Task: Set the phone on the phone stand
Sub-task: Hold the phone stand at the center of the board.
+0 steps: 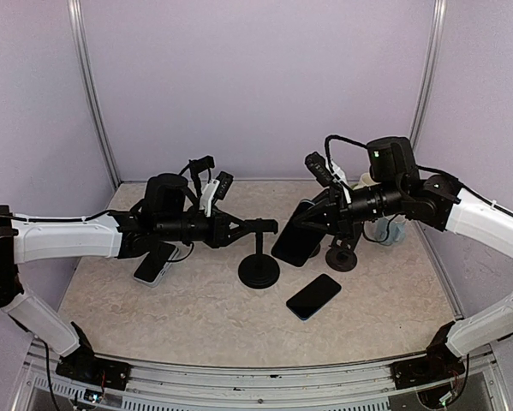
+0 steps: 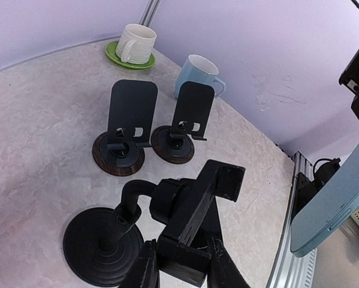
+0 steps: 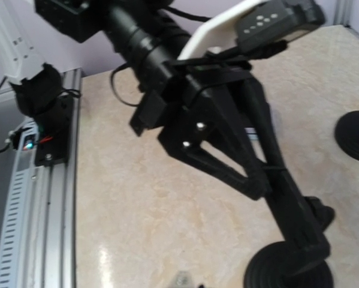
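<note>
A: Which step are we on?

B: Mid-transfer. The right hand [image 1: 325,214] is gripping the phone [image 1: 294,235] near its upper end, jaws nearly closed on it, and holding it off the bench [image 1: 187,312]. The phone is hanging tilted just below and ahead of that hand.

A: Left hand?

B: The left hand [image 2: 182,267] is pinching the stand [image 2: 191,201] by its cradle, fingers [image 2: 146,270] tight on either side, bracing it. The cradle is sitting just ahead of its fingertips, with the base resting on the bench.

A: Phone touching the stand?

B: No, near but apart. It's hanging just past the cradle, beyond the left fingertips.

A: Next move?

B: I'm reckoning the right hand is needing to bring the phone across, match the cradle's tilt and seat the lower edge before releasing. The left grip is covering part of the cradle, so clearance is looking tight.

A: Phone's look?

B: Thin dark glossy slab. Its side is showing pale blue-grey from the left wrist.
</note>
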Robot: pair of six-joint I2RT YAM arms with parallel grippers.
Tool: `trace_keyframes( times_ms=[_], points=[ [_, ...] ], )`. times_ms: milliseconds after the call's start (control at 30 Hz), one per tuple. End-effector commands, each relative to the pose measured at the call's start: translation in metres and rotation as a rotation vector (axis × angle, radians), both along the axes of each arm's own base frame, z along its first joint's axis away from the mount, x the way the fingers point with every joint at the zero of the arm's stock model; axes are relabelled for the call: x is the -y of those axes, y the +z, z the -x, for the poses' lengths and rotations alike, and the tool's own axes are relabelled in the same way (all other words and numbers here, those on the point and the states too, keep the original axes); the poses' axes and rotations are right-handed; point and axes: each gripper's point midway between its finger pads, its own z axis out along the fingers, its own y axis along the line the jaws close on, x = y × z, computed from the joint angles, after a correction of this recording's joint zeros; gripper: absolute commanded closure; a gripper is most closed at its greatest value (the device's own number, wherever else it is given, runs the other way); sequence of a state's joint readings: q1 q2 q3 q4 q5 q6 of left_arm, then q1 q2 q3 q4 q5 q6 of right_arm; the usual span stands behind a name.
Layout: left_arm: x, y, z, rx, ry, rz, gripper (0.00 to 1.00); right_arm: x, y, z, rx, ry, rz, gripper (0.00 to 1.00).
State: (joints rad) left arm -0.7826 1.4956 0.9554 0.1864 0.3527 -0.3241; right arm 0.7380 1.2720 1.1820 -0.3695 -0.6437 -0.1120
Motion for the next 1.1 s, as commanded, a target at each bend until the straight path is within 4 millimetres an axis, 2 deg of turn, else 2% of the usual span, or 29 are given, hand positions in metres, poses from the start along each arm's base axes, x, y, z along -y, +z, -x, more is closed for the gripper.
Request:
trace_keyframes(
  times_ms=[0,200,333,467,600,700,1067],
  points=[
    [0.004,0.014,0.007,0.037,-0.058,0.042,0.93,-0.006,0.021,0.008,0.025,0.085,-0.065,1.0],
    [0.005,0.017,0.018,0.04,-0.097,0.054,0.93,-0.014,0.028,0.009,0.017,0.132,-0.077,1.0],
    [0.006,0.012,0.02,0.032,-0.103,0.045,0.81,-0.016,0.028,0.006,0.014,0.132,-0.076,1.0],
    [0.006,0.01,0.018,0.036,-0.102,0.04,0.76,-0.015,0.027,0.006,0.018,0.125,-0.07,1.0],
    [0.006,0.013,0.018,0.042,-0.113,0.047,0.65,-0.012,0.029,0.007,0.03,0.12,-0.071,1.0],
    [0.006,0.014,0.018,0.043,-0.123,0.05,0.61,-0.011,0.03,0.007,0.036,0.115,-0.073,1.0],
    [0.002,0.015,0.017,0.037,-0.17,0.072,0.64,-0.008,0.032,0.009,0.046,0.108,-0.08,1.0]
  ],
)
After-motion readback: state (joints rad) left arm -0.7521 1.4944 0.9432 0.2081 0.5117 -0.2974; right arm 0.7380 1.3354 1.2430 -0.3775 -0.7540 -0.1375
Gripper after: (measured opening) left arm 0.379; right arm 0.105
